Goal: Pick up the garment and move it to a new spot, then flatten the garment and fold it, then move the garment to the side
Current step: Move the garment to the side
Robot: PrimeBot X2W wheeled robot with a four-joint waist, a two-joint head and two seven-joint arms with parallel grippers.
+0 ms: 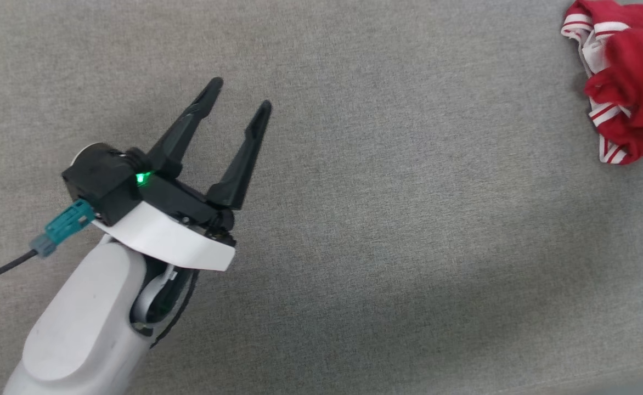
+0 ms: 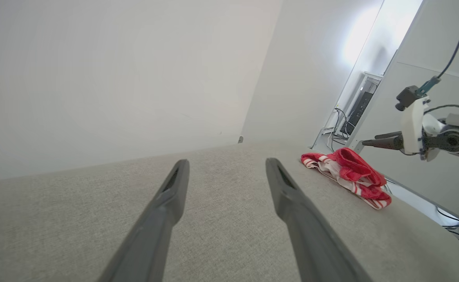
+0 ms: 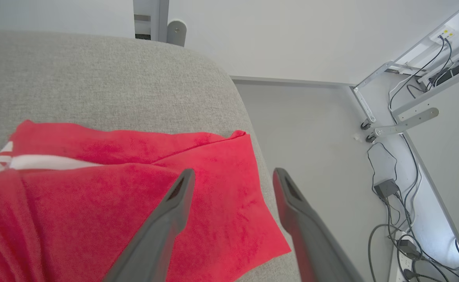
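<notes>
Head view: left gripper point(image 1: 242, 93) fingers spread wide, empty, over grey surface point(image 1: 409, 219); garment point(image 1: 629, 82) bunched at far right | Left wrist view: garment near surface's right edge | Right wrist view: right gripper point(image 3: 232, 174) fingers apart, gripping nothing, above garment's red corner

A grey fabric-covered surface point(image 1: 387, 219) bears the garment point(image 1: 629, 82), a red bundle with white-striped trim, lying crumpled at the far right, apparently close to the surface's rounded edge.
</notes>
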